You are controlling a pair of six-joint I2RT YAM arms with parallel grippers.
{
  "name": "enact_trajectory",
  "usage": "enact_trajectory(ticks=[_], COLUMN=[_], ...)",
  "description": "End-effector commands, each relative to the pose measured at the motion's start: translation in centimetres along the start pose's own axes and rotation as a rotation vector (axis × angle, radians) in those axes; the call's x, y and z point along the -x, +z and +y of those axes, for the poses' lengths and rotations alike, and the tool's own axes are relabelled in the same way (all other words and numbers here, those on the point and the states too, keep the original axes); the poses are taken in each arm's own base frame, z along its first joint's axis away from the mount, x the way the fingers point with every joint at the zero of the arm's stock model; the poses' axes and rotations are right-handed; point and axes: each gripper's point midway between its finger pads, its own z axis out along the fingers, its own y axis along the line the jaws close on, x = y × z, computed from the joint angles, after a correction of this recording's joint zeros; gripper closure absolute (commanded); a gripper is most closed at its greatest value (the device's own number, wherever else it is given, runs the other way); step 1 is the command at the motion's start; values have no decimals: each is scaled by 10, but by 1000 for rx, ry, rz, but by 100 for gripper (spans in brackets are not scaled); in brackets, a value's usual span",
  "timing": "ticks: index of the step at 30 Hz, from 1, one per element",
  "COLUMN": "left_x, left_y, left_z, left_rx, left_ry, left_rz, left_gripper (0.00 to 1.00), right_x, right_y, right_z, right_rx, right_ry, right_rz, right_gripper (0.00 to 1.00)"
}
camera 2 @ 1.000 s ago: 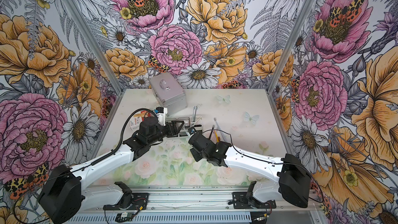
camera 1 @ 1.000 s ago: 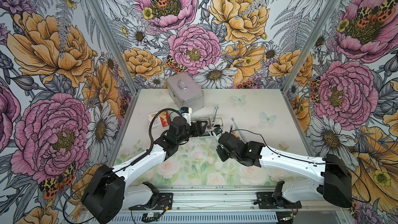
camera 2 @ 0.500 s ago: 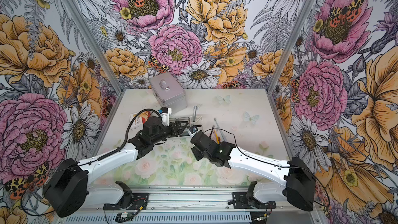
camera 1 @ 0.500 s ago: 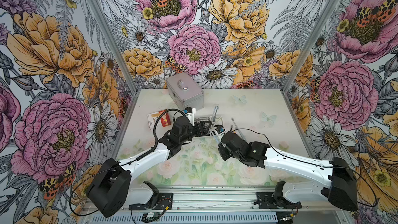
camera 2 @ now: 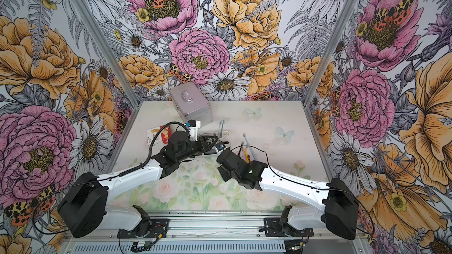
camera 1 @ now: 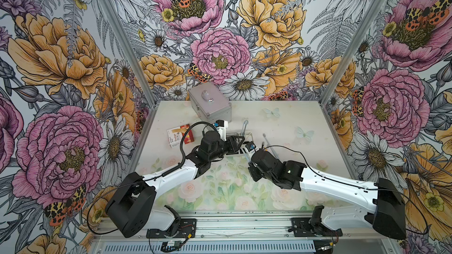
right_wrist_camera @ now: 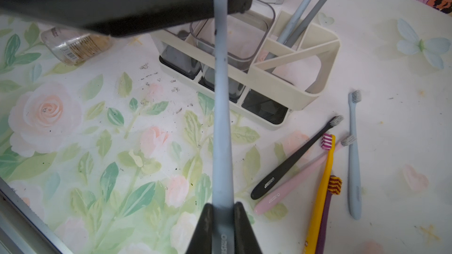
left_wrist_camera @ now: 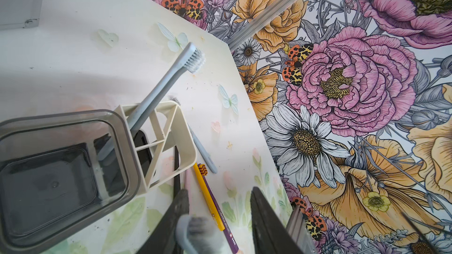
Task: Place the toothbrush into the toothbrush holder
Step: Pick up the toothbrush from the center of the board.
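Beside the toothbrush holder, right fingers pinch the handle of a seemingly light, stiff toothbrush; left fingers gape.

Right gripper clamped on pale blue plastic toothbrush (head hidden behind black blurred shape). White oblong three-section toothbrush holder beyond; two grey-blue handles stand in its slotted end.

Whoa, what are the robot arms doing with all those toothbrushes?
The right gripper has its jaws shut on a light blue toothbrush, held over the table near the toothbrush holder. Its bristle end sits between the open jaws of the left gripper, so it looks like a handover. Two toothbrushes stand in the holder's slotted part, and five loose toothbrushes lie beside it.
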Motion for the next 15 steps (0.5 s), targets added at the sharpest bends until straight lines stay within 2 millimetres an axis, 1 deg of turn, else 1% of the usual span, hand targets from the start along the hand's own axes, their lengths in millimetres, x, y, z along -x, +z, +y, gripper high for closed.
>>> enact_trajectory(ticks=[1,3,5,8,13,15], left_x=[4,3,3,2,4,5], left_y=[3,4,5,6,5,4], left_z=[-18,-20,-20,-21,-23,-22], left_rx=[-63,-66,-66,-67,-72,-67], left_ry=[14,17,22,25,39,48], left_rz=[-5,-3,-4,-3,-17,-28], left_gripper=[62,68,76,81,97,100], right_x=[6,8,8,8,9,9], right_y=[-5,-5,-6,-6,-7,-7], right_z=[-4,-4,-6,-7,-6,-6], right_rx=[-22,-25,-34,-39,-36,-31], right_ry=[2,4,8,8,9,9], right_rz=[-42,-46,-49,-51,-54,-53], right_gripper=[96,96,96,96,96,96])
